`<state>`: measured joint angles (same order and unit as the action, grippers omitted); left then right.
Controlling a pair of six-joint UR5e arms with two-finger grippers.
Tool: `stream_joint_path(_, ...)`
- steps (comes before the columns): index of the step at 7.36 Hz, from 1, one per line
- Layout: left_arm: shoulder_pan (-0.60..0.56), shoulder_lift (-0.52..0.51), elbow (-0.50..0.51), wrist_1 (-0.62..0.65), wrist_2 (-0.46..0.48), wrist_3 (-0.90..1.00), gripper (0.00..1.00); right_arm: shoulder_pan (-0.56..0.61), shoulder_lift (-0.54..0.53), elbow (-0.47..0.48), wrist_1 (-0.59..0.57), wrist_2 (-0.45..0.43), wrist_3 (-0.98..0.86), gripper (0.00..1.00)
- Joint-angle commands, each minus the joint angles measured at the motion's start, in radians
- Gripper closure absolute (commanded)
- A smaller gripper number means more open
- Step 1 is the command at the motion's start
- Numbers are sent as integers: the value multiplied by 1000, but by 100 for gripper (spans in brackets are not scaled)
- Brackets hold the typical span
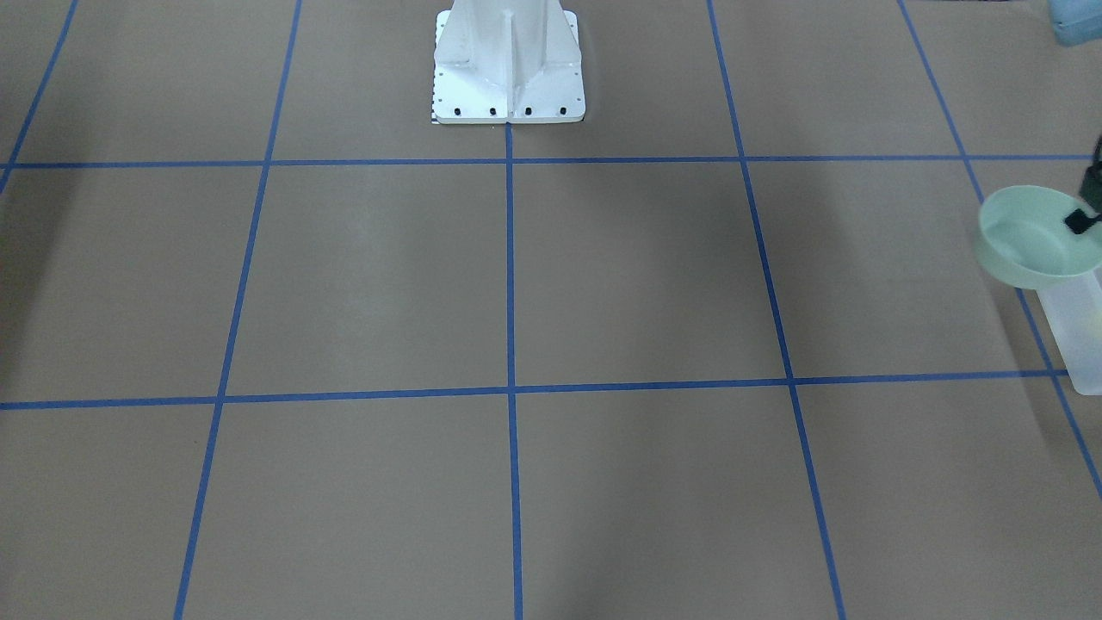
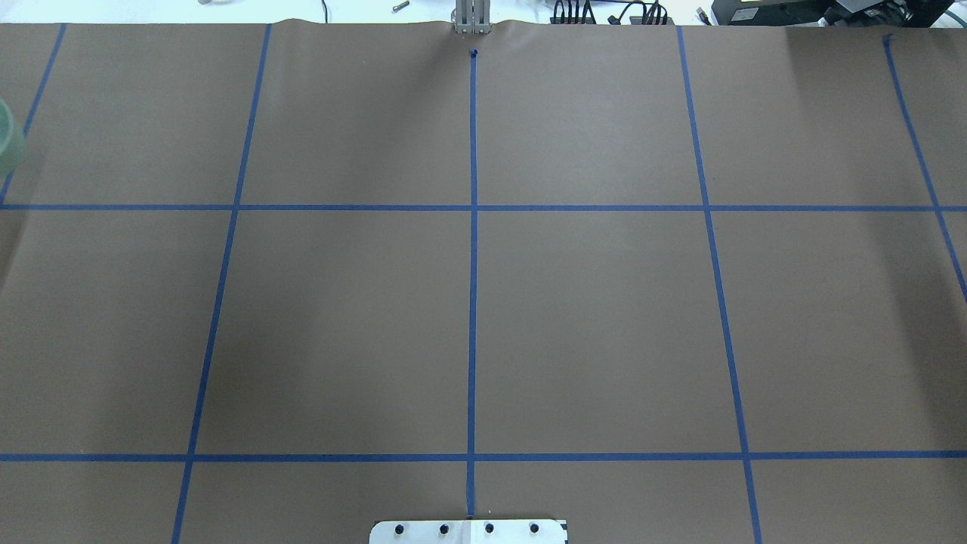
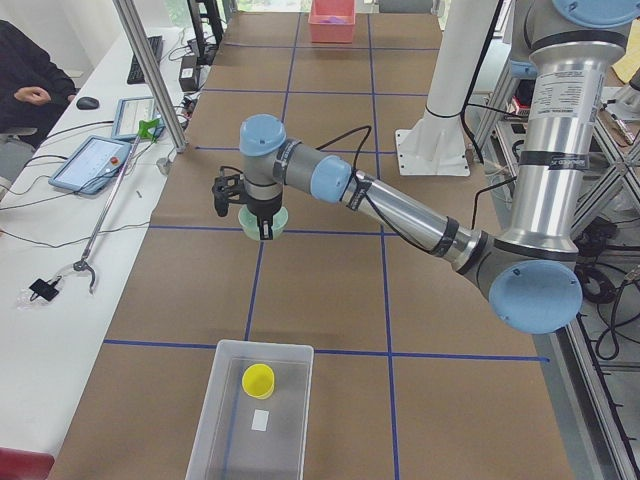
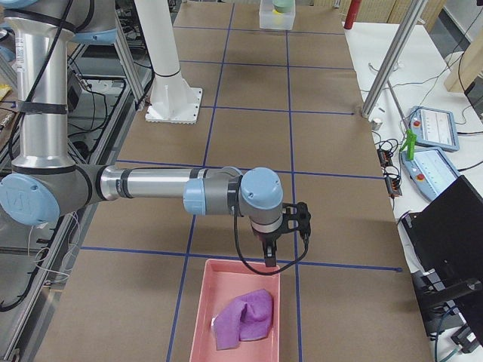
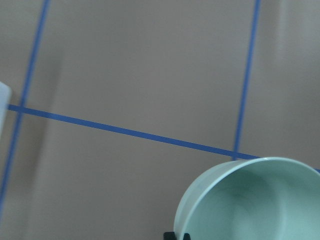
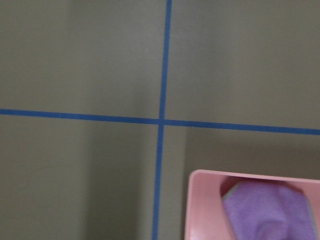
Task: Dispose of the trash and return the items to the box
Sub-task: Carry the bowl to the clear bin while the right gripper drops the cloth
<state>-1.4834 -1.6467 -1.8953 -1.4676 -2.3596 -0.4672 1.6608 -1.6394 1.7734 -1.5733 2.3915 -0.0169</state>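
My left gripper is shut on the rim of the pale mint-green bowl and holds it above the table, one black finger inside the rim. In the exterior left view the bowl hangs a little short of the frosted-white box, which holds the yellow cup. The bowl also fills the lower right of the left wrist view. My right gripper hovers over the near end of a pink bin; I cannot tell whether it is open or shut.
The pink bin holds a purple cloth, which also shows in the right wrist view. The white robot pedestal stands at the table's robot side. Blue tape lines grid the brown table. An operator's desk with tablets runs along one side.
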Motion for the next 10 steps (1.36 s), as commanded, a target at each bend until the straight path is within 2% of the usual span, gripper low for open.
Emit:
stream_joint_path(1,-191,9,249,-8,-4,265,100,-146,6,153,-8,17,270,0)
stream_joint_path(3,-268,-24,471,-70,-3,315,100,-241,9,240,-7,17,421,0)
stream_joint_path(4,-296,-47,649,-211,-3,311,100,-286,27,268,-8,14,493,0)
stream_joint_path(5,-317,-126,824,-270,-4,305,100,-315,44,280,-8,14,538,0)
stream_joint_path(6,-318,-186,940,-273,-38,305,100,-341,47,299,-7,6,557,0)
stream_joint_path(7,-318,-196,991,-310,-53,292,100,-351,47,317,-8,5,558,0)
stream_joint_path(8,-318,-196,1066,-417,-52,239,100,-351,44,319,-8,0,558,0)
stream_joint_path(9,-316,-202,1193,-560,-49,213,100,-352,35,319,-8,-8,558,0)
stream_joint_path(10,-316,-205,1260,-629,-47,213,100,-355,32,317,-8,-20,557,0)
